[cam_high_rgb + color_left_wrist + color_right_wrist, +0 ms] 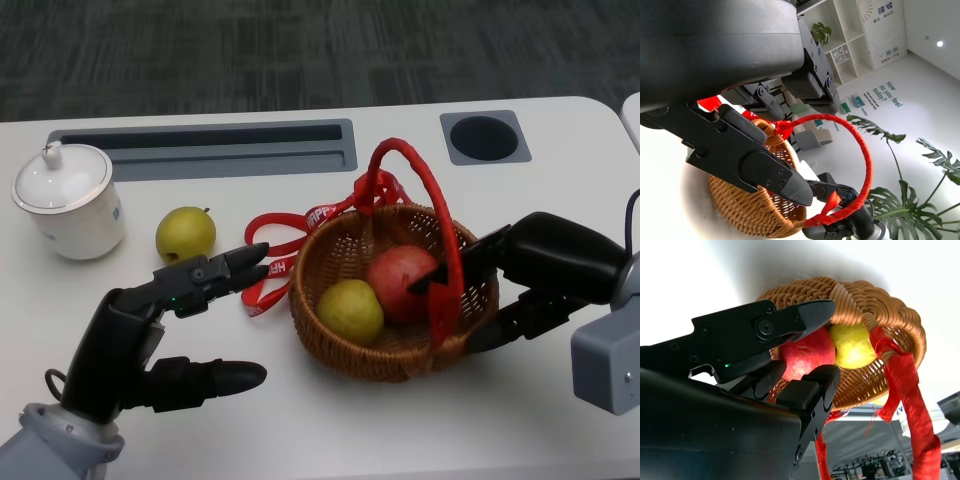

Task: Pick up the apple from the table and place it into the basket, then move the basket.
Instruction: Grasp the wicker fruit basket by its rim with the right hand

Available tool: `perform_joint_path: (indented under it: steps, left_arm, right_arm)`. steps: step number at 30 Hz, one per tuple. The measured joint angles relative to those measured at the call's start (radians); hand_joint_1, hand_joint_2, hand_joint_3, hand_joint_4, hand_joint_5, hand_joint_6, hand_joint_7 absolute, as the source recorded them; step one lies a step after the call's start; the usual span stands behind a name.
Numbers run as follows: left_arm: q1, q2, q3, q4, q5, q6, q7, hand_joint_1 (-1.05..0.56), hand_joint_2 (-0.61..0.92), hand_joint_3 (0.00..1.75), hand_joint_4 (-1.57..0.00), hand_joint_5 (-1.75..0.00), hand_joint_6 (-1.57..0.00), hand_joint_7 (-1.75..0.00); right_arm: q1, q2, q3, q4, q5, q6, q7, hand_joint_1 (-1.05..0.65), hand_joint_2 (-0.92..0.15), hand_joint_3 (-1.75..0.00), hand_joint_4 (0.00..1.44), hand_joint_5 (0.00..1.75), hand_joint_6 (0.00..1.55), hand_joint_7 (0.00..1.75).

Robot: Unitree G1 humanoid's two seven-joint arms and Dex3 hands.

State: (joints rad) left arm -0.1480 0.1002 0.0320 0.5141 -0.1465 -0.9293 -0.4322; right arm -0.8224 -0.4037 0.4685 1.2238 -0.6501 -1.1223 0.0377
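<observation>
Head view, lower left: left hand (170, 330) hovers open. Centre, red apple (400, 282) already sits in the basket (330, 250). Right hand (520, 275), empty, reaches the rim; next comes gripping and moving it.

A white lidded cup (68, 200) stands near a green fruit (185, 234).

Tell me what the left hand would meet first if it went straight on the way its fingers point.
Probably the red ribbon lying just past the left hand, then the basket rim behind it. Height above the table is unclear, so the fingers might pass over the ribbon.
</observation>
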Motion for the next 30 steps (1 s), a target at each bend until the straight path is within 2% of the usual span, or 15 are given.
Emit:
perform_joint_path:
  steps: [8,21,30]
  left_arm:
    - [-0.001,-0.020,-0.001,0.000,-0.017,-0.007,0.001,-0.58,0.76,0.00,-0.77,-0.02,-0.69,0.00]
    - [-0.018,-0.047,0.004,0.011,-0.018,-0.033,0.013,-0.53,0.75,0.00,-0.83,-0.03,-0.71,-0.01]
    - [-0.028,-0.057,0.008,0.028,-0.017,-0.048,0.019,-0.50,0.77,0.00,-0.85,-0.03,-0.71,-0.01]
  right_arm:
    - [-0.041,-0.005,0.099,0.003,-0.036,-0.002,-0.043,-0.69,-0.92,-0.08,0.81,0.01,0.72,0.01]
    - [-0.027,-0.070,0.145,-0.044,-0.049,-0.143,-0.042,-0.65,-0.92,-0.04,0.84,0.01,0.75,0.01]
    - [-0.013,-0.137,0.188,-0.170,-0.173,-0.192,-0.062,-0.64,-0.92,-0.07,0.91,0.03,0.78,0.01]
